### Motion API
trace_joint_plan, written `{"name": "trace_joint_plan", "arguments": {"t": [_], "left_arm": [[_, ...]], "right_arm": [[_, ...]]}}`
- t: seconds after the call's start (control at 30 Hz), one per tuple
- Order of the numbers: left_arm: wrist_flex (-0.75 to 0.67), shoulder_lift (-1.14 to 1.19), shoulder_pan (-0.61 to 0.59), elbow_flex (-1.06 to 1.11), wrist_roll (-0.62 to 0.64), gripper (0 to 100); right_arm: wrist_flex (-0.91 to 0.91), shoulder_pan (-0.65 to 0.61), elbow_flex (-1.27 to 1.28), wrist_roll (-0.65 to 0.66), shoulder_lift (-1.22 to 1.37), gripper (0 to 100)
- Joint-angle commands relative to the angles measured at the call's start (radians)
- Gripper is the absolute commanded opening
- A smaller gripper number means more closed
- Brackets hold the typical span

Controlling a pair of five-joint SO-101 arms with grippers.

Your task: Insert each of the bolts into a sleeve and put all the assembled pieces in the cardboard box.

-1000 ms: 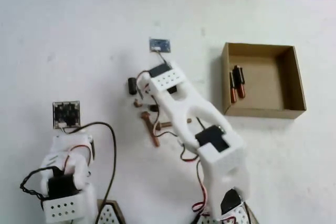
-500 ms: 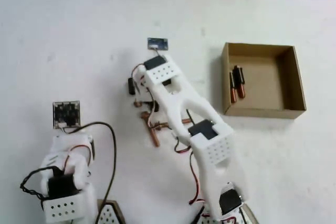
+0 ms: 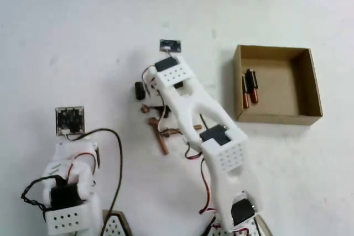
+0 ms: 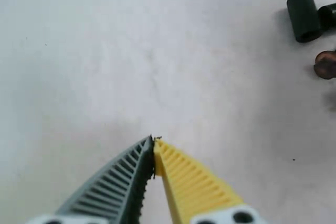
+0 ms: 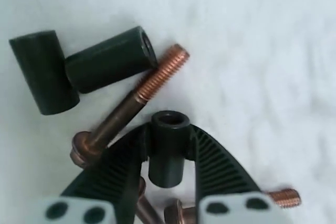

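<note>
On my screens the worktop is white and the box plain brown. Each sleeve reads black, each bolt coppery. The left hand is ribbed, half grey, half yellow; the right hand is black and ribbed. Both arms are white.

Right wrist view: right tool, clamped on a sleeve, hides whatever joins a bolt head and a threaded tip; one bolt or two, cannot tell.
Left wrist view: another sleeve and a second bolt head are cut by the edge.
High view: pieces in the cardboard box are small but can be told apart.
</note>
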Motion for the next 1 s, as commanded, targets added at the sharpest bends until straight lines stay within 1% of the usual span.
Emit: {"name": "trace_joint_plan", "arguments": {"t": [0.0, 0.07, 0.2, 0.37, 0.5, 0.6, 0.73, 0.97], "left_arm": [[-0.003, -0.010, -0.001, -0.044, -0.011, 2], [-0.003, -0.010, -0.001, -0.044, -0.011, 2], [-0.003, -0.010, -0.001, -0.044, -0.011, 2], [-0.003, -0.010, -0.001, -0.043, -0.011, 2], [-0.003, -0.010, -0.001, -0.043, -0.011, 2], [-0.003, -0.010, -0.001, -0.043, -0.011, 2], [-0.003, -0.010, -0.001, -0.043, -0.009, 2], [-0.003, -0.010, 0.001, -0.043, -0.008, 2]], "right_arm": [[0.042, -0.013, -0.014, 0.005, -0.090, 1.8], [0.061, -0.010, -0.014, 0.023, -0.114, 1.8], [0.067, -0.012, -0.012, 0.192, -0.133, 1.8], [0.073, -0.001, -0.012, 0.311, -0.133, 1.8], [0.088, 0.019, -0.012, 0.482, -0.133, 1.8], [0.088, 0.061, -0.011, 0.595, -0.131, 1.8], [0.087, 0.094, -0.011, 0.635, -0.122, 2.0], [0.059, 0.077, -0.021, 0.635, -0.035, 2.2]]}}
